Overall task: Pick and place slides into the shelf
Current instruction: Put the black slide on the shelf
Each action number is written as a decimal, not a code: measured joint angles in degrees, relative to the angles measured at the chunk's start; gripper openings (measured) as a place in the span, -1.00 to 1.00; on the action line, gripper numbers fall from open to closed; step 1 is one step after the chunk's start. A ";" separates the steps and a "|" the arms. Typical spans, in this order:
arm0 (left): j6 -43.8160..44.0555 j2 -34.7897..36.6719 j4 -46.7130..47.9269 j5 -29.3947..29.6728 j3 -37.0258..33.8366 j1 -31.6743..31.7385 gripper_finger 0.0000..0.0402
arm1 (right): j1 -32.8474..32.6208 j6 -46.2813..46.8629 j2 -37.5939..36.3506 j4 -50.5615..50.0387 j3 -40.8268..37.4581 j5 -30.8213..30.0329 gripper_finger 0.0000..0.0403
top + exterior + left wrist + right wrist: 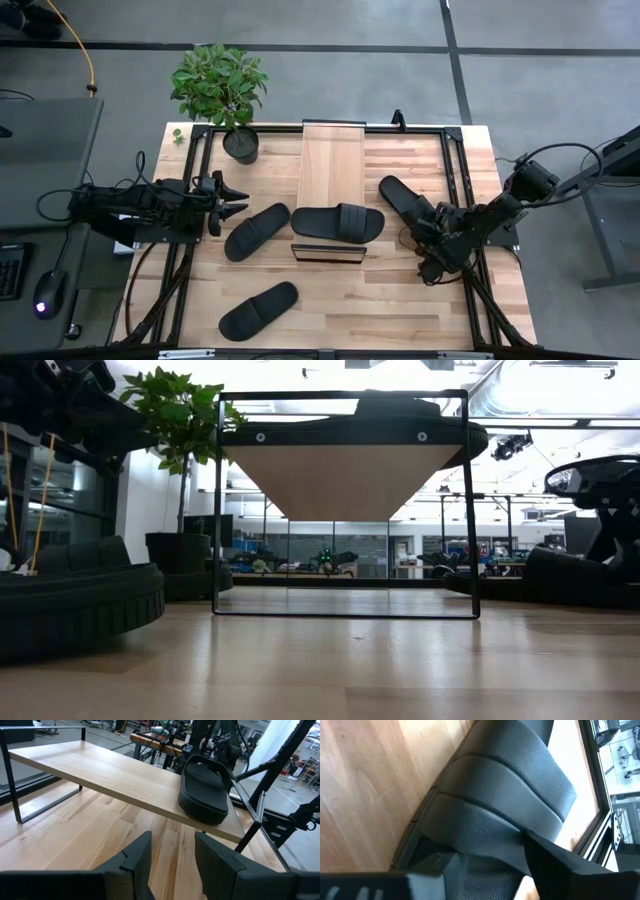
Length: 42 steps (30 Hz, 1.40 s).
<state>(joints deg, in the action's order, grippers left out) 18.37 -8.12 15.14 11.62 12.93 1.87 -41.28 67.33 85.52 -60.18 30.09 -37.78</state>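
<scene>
I see a potted plant at the wooden table's far left corner, its dark pot on the boards. A computer mouse and keyboard sit on a side desk.

You see a shelf of smooth, pale wood-grain plank on a dark matt metal frame, standing on a tabletop of satin butcher-block wood, while the slides show a matt black, rubber-like finish with a finely dimpled, ribbed strap.
</scene>
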 joint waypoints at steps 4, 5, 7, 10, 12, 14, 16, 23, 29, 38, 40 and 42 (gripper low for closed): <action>0.02 -0.02 0.00 0.00 0.00 0.00 -0.33 | 0.00 0.15 0.00 0.15 -0.04 0.25 -0.34; 0.03 0.00 0.00 0.00 0.00 0.00 -0.33 | 0.00 0.18 0.00 0.35 -0.04 0.58 -0.41; 0.04 -0.02 0.00 0.00 0.00 0.00 -0.33 | 0.02 0.26 0.02 0.89 -0.07 1.49 -0.55; 0.06 0.00 0.00 0.00 0.00 0.00 -0.33 | 0.04 0.61 0.04 1.27 0.03 3.01 -0.80; 0.07 0.00 0.00 0.00 0.00 0.00 -0.33 | 0.04 0.93 0.07 0.56 0.71 4.50 -0.94; 0.09 -0.02 0.00 0.02 0.00 0.00 -0.33 | 0.04 1.50 0.17 -0.18 2.04 4.69 -0.97; 0.09 0.00 0.00 0.00 0.00 0.00 -0.33 | 0.04 2.96 0.12 -3.37 3.53 3.82 -0.94; 0.11 0.00 -0.02 0.02 0.00 0.00 -0.33 | 0.00 4.48 0.12 -11.47 8.78 1.08 -0.99; 0.11 0.00 -0.02 0.02 0.00 0.00 -0.33 | 0.00 4.91 0.11 -13.81 10.27 0.87 -1.00; 0.13 0.00 -0.02 0.02 0.00 -0.01 -0.33 | 0.00 3.02 0.11 -12.59 10.40 7.73 -0.96; 0.12 0.00 -0.01 0.02 0.00 0.00 -0.33 | -0.02 0.43 0.11 -10.41 10.40 8.31 -0.90; 0.13 0.00 -0.02 0.02 0.00 -0.02 -0.33 | -0.01 -1.78 0.11 -8.98 10.43 8.18 -0.80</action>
<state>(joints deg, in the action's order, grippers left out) 18.50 -8.12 15.11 11.64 12.93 1.85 -41.29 65.56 85.62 -69.16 40.51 -29.60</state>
